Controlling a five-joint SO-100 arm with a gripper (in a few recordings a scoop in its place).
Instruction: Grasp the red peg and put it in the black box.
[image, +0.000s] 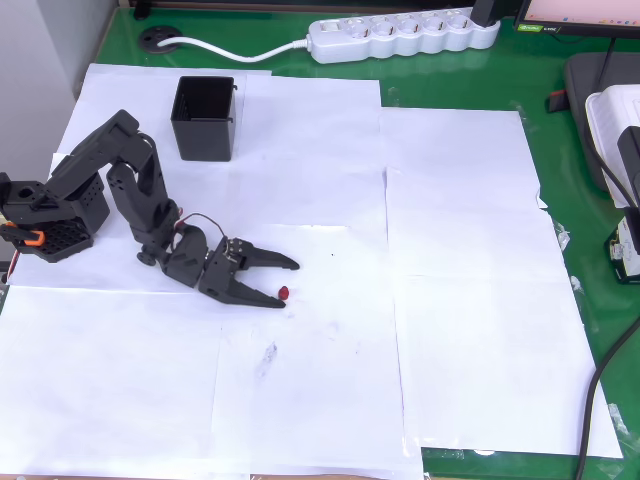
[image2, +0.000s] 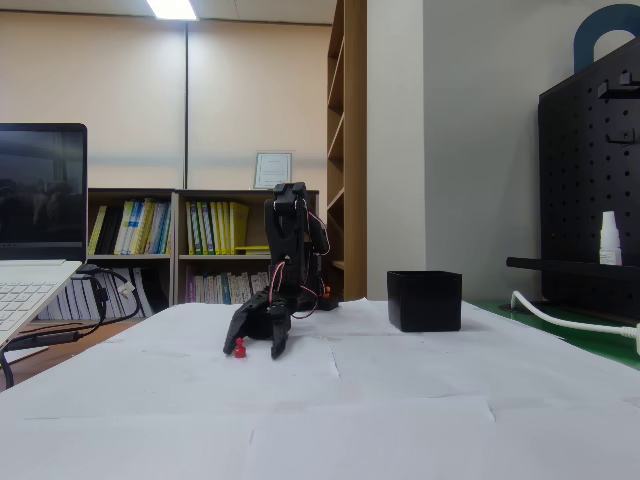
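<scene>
We see our tool (image: 284, 281) low over the paper with its fingers spread wide, the peg between their tips. In the overhead view one finger reaches toward the right and ends at the upper tip, the other runs lower and ends just beside the peg (image: 285, 294). So the peg lies at the mouth of the gap, at the inner side of the lower fingertip, a shade above it, touching or nearly so; we cannot tell which. In the fixed view the peg (image2: 240, 348) sits on the paper by the left finger, with the tool (image2: 257, 345) straddling it and the space to its right.

We judge the next move turns on that offset: the tool need only ease slightly forward so the peg sits deeper between the fingers before they close.

The peg is a tiny, stubby, bright red piece, too small to show a long axis. The fingers are dark, tapered and pointed, in matte plastic.

The box (image: 205, 118) stands well apart, up beyond the arm; it is square, black, thin-walled and open-topped. White paper sheets (image: 470, 280) cover the green tabletop (image: 600, 380).
</scene>
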